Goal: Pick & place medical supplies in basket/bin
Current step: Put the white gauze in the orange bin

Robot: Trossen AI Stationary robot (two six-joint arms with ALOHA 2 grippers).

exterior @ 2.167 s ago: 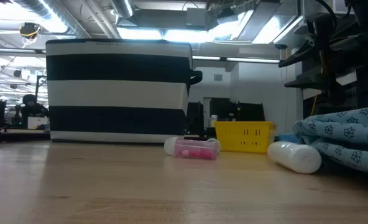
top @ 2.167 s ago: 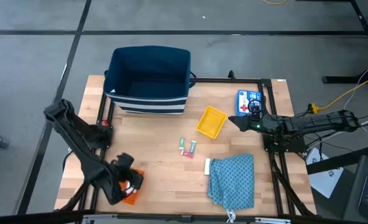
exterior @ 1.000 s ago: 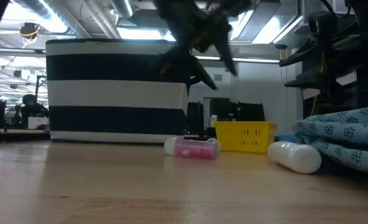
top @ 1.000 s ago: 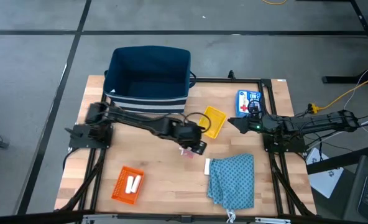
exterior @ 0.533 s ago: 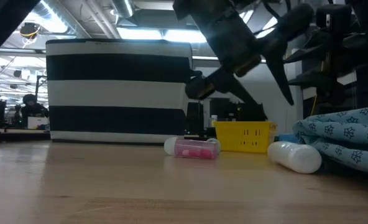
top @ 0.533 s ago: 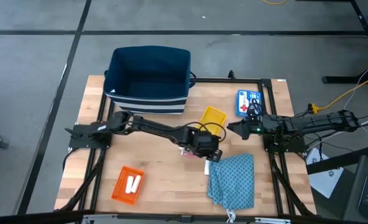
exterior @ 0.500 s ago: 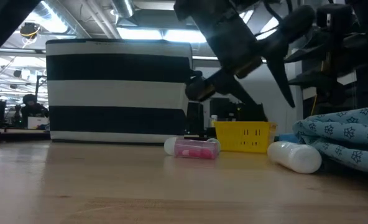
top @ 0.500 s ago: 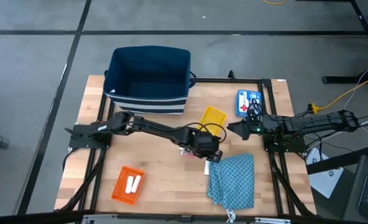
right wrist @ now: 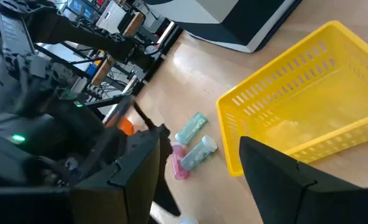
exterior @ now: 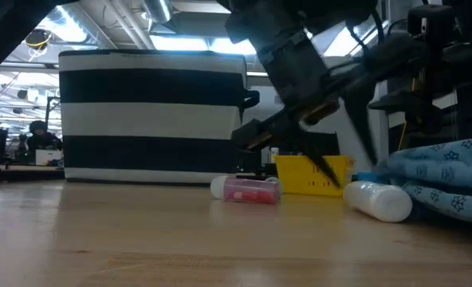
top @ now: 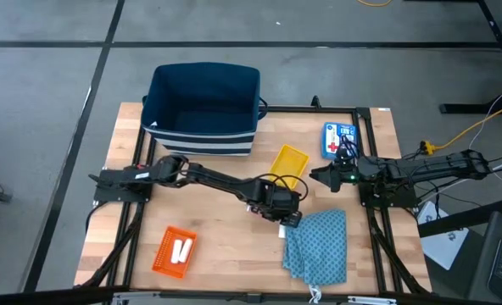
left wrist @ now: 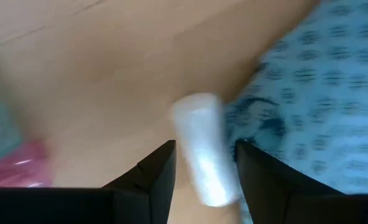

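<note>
- Presently we list the table (top: 209, 246), wooden, bearing all that follows.
- Basket (top: 203, 108), navy with striped sides, at the table's 11 o'clock; looks empty, well apart from the work.
- Teal-blue patterned cloth (top: 319, 246), at 5 o'clock, crumpled; its near edge touches the roll and, we judge, could snag a finger.
- Left gripper (top: 287, 219), reaching to table centre, poised over the white roll (left wrist: 202, 149); fingers parted with nothing held, the roll lying in the gap ahead of them, its long axis running along the fingers' line. This arm is clearly the nearer.
- Right gripper (top: 313, 175), waiting at 3 o'clock, fingers partly spread, holding nothing.
- Yellow tray (top: 288, 164), just beyond the left gripper toward 1 o'clock.
- Orange tray (top: 174, 252), at 7 o'clock, holding two more white rolls (top: 181, 251).
- First-aid box (top: 337, 141), at 2 o'clock.
- Pink tube (exterior: 248, 190) and green tubes (right wrist: 196, 140), beside the roll toward 9 o'clock, near the fingers' path.
</note>
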